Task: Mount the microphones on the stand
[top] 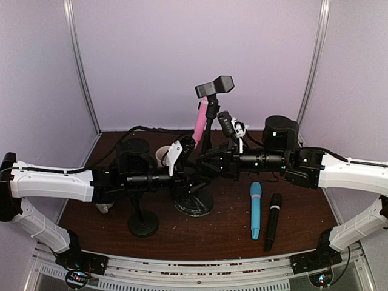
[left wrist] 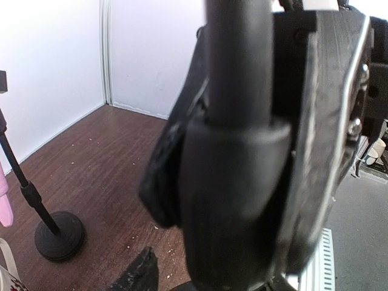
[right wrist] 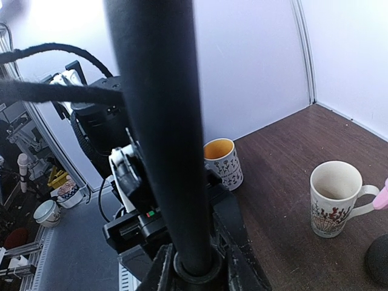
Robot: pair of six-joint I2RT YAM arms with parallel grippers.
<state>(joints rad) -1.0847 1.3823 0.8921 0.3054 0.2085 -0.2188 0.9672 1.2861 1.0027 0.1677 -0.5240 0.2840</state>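
Observation:
A pink microphone (top: pixel 200 121) hangs upright beside the middle stand's pole (top: pixel 209 130), just under its black clip (top: pixel 215 86); how it is fixed I cannot tell. The light blue microphone (top: pixel 256 209) and the black microphone (top: pixel 273 221) lie side by side on the table at the right. My right gripper (top: pixel 207 162) is shut on the stand's pole (right wrist: pixel 163 121), partway up the shaft (right wrist: pixel 194 267). From the left, my left gripper (top: pixel 182 153) reaches the same pole (left wrist: pixel 236 151). Its one visible fingertip (left wrist: pixel 136 273) stands apart from the pole, so it is open.
The stand's round base (top: pixel 194 203) rests mid-table. A second stand (top: pixel 143 223) is at the front left. A white mug (right wrist: pixel 333 199) and an orange-lined mug (right wrist: pixel 221 162) stand behind the arms.

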